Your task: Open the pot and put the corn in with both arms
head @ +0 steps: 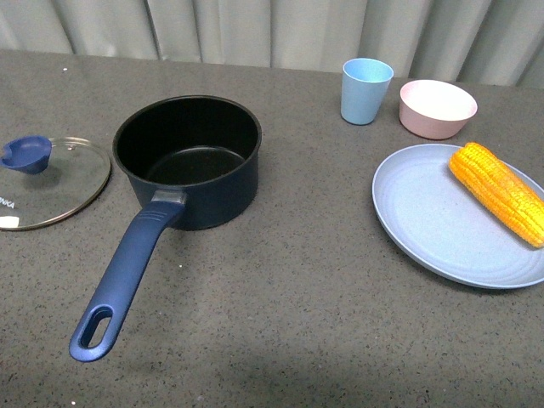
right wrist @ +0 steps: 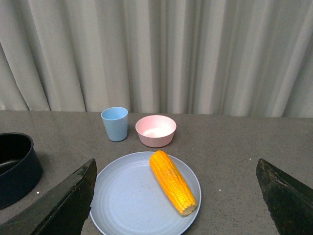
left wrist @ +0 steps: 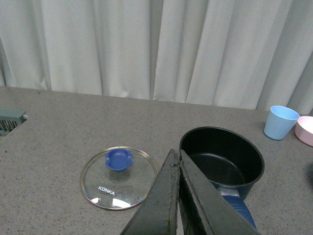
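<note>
corn point(right wrist: 173, 183) lies at 3 o'clock from the open pot point(head: 187, 161), long axis running 10 to 4, ahead of the wide-spread right jaws; left jaws pressed together.

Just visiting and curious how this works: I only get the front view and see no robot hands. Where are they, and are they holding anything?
Observer: The left gripper shows in its wrist view, shut and empty, with the lid and the pot ahead of it.
Visitor: And the other one?
Observer: The right gripper is wide open and empty, facing the corn on its plate.
Visitor: What does the lid say?
Observer: KONKA, whole in the left wrist view.
</note>
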### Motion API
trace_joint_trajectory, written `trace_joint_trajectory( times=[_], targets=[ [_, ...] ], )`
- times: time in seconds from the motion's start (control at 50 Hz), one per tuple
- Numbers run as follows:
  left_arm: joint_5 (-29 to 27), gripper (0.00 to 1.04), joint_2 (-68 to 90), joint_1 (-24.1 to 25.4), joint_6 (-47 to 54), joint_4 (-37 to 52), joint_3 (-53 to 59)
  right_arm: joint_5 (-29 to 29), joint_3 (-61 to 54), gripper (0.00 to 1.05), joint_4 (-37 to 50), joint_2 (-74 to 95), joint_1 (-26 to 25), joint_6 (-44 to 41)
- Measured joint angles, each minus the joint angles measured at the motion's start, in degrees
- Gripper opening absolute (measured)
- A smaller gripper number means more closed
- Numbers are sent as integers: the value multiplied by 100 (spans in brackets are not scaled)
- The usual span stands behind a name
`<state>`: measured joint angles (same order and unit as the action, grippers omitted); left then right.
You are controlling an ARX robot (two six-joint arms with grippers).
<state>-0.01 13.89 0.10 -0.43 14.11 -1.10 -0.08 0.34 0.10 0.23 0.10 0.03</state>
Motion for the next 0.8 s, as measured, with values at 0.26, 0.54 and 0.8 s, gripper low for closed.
trace_joint_trajectory(
  times=[0.26, 0.54, 0.8],
  targets=[
    [2, 4, -758, -2, 0, -883, -2, -2, 0, 95, 0, 0, 0, 0],
    [0, 19, -1357, -2, 0, -1401, -2, 0, 0, 95, 0, 0, 0, 0],
    [0, 78, -1360, -2, 2, -1408, -2, 787, 636, 95, 2535, 3425, -485, -490]
  ],
)
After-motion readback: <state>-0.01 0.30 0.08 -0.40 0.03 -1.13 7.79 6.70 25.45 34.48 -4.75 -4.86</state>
